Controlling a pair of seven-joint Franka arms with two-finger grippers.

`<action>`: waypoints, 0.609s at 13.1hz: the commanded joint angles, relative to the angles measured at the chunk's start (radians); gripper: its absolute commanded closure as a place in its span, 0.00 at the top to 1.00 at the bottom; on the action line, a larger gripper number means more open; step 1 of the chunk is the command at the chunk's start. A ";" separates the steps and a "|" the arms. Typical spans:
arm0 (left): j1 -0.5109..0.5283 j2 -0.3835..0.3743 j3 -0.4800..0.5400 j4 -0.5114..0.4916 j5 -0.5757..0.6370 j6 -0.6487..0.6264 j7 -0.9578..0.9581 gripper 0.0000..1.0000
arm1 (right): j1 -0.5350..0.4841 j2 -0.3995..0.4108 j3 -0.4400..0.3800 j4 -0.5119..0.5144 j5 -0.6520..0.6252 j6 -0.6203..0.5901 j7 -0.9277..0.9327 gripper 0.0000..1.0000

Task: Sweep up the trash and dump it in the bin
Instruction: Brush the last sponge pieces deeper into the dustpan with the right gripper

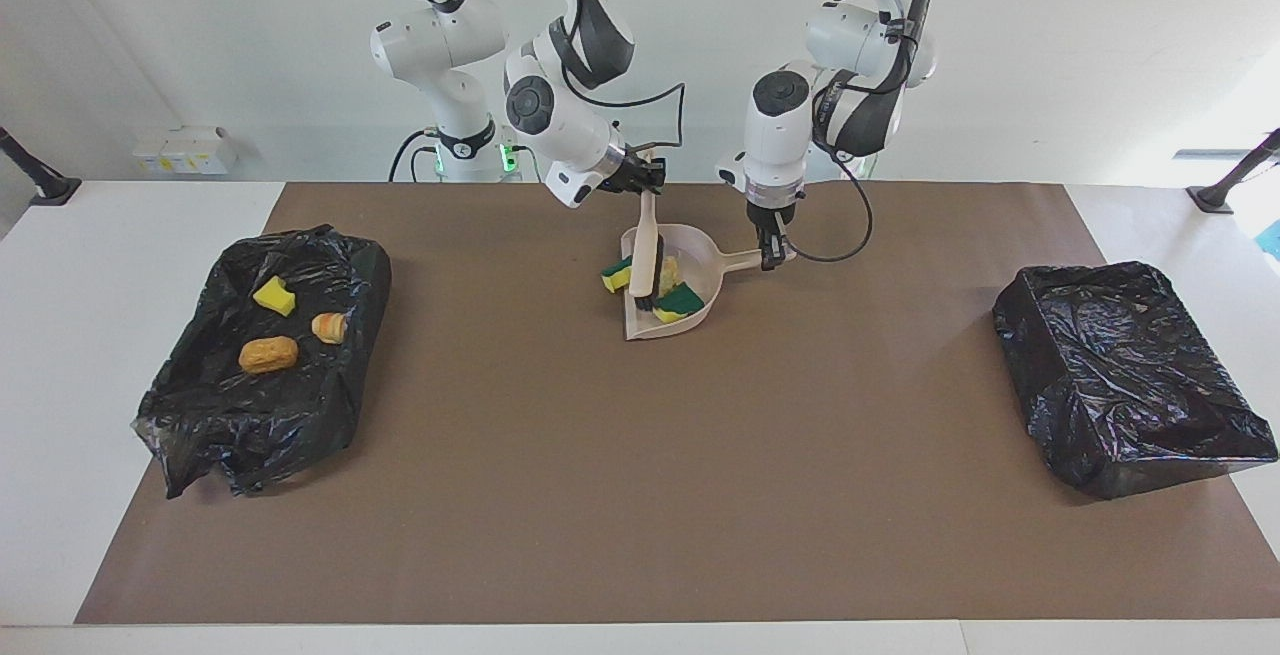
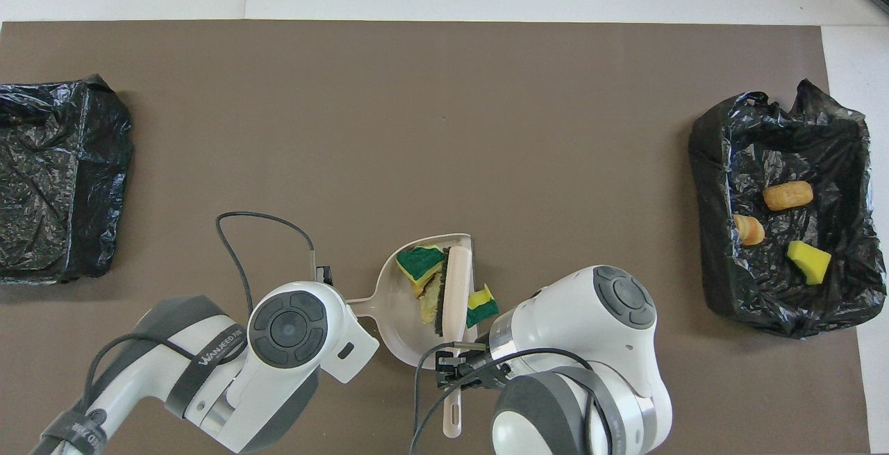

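Two black-lined bins sit at the table's ends; the bin [image 1: 265, 355] at the right arm's end holds three scraps [image 1: 269, 354]. Mid-table, left gripper [image 1: 772, 253] clamps the dustpan [image 1: 700, 270] handle. Right gripper [image 1: 640, 175] grips the brush [image 1: 645, 265], bristles in the pan among green-yellow sponge scraps [image 1: 680, 300]; one scrap [image 1: 616, 276] lies just outside.

Bright, even light from above; soft short shadows under both arms, glare on the black bags [image 1: 1130, 375], focus sharp throughout
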 commanded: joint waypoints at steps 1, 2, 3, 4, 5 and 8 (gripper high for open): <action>0.014 -0.002 0.009 -0.014 0.017 0.020 0.005 0.00 | -0.017 -0.044 -0.001 0.000 -0.226 -0.120 0.002 0.00; 0.031 -0.007 0.014 -0.005 0.017 0.002 0.027 0.00 | -0.023 -0.076 -0.002 -0.050 -0.289 -0.132 -0.035 0.00; 0.055 -0.010 0.014 0.017 0.017 -0.033 0.050 0.00 | -0.054 -0.114 -0.002 -0.126 -0.311 -0.126 -0.123 0.00; 0.055 -0.010 0.014 0.049 0.017 -0.088 0.056 0.00 | -0.078 -0.122 -0.001 -0.180 -0.321 -0.114 -0.185 0.00; 0.045 -0.007 0.014 0.081 0.025 -0.162 0.050 0.00 | -0.078 -0.118 0.003 -0.207 -0.331 -0.097 -0.191 0.00; 0.031 -0.014 -0.023 0.098 0.115 -0.265 -0.089 0.00 | -0.052 -0.060 0.009 -0.224 -0.251 -0.025 -0.185 0.00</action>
